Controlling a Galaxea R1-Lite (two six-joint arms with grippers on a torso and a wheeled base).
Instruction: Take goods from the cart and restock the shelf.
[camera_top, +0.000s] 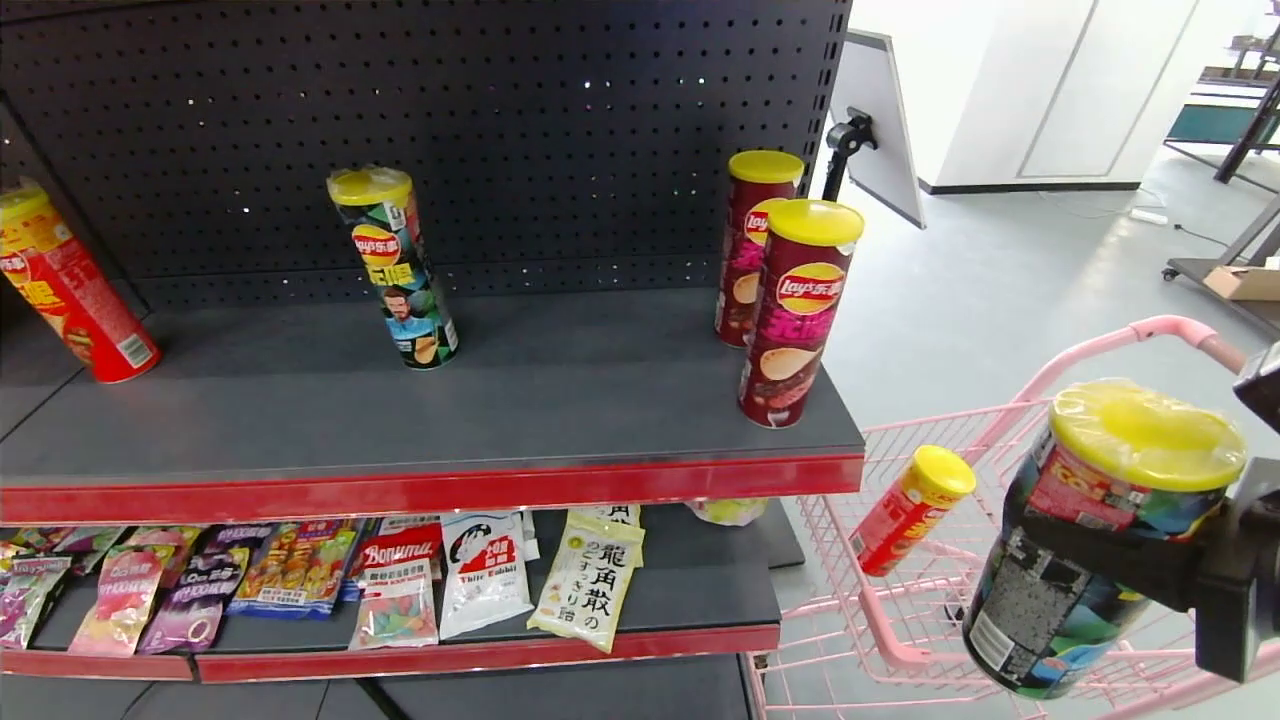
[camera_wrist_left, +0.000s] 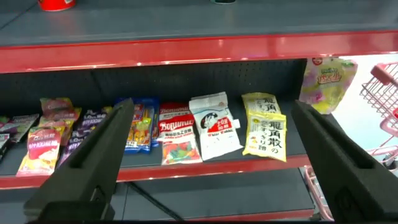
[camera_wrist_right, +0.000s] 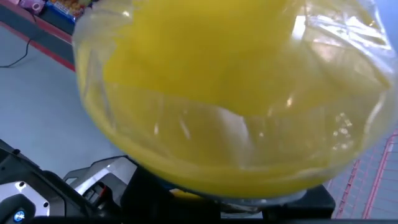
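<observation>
Head view: R end effector (camera_top: 1095, 552) clamped mid-body on chip can (camera_top: 1145, 438), held over cart (camera_top: 905, 432), right of shelf (camera_top: 420, 425). L end effector (camera_wrist_left: 211, 112) jaws apart. Can likely light, stiff tube, slick wrap; grip mid-body, don't crush

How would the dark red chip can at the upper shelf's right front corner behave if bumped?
The dark red chip can is tall and narrow, so it would probably tip easily. It stands close to the front edge of the upper shelf and might fall off. As a round tube, it would likely roll once down.
</observation>
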